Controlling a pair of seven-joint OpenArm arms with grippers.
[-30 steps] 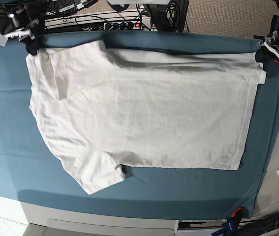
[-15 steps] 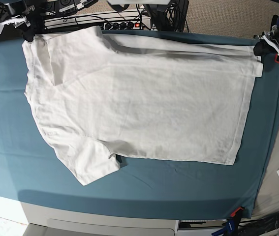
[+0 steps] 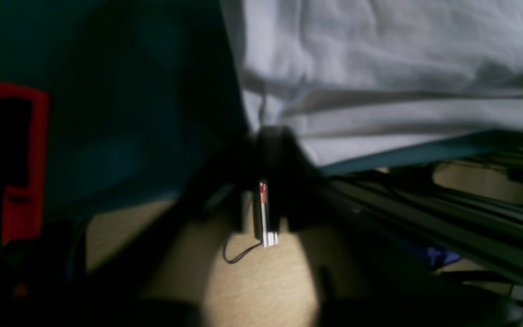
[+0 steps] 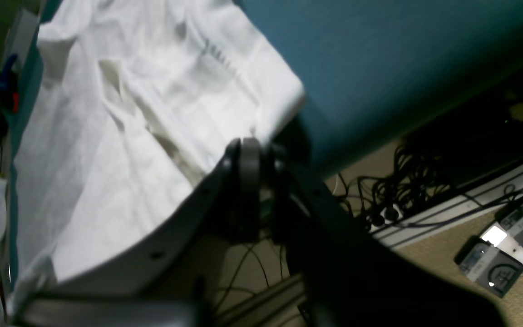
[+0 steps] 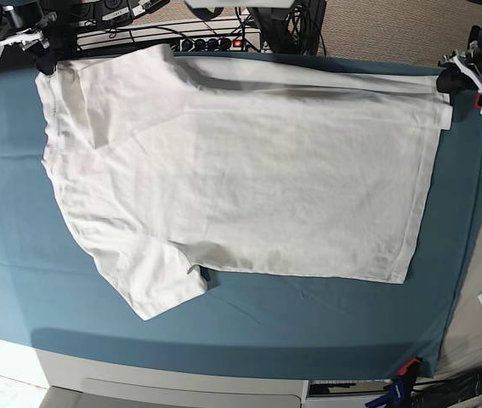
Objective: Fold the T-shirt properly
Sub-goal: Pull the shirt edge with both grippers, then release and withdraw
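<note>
The T-shirt was seen spread across the teal sheet, with its hem toward the sheet's right end and its neck toward the left end in the base view. One sleeve was laid out toward the sheet's near edge. The far edge of the shirt was held up at both corners, approx. level with the sheet's far edge.

The left gripper, at the far right corner of the sheet in the base view, was seen clamped on the shirt's hem corner. In the left wrist view, its dark jaws were pressed together on the cloth, though the pic was blurred.

The right gripper, at the sheet's far left corner, was closed on the shoulder edge. In the right wrist view, the gripper was seen pinching the shirt where its fabric bunched into folds.

A power strip was visible on the floor beyond the sheet's far edge.
</note>
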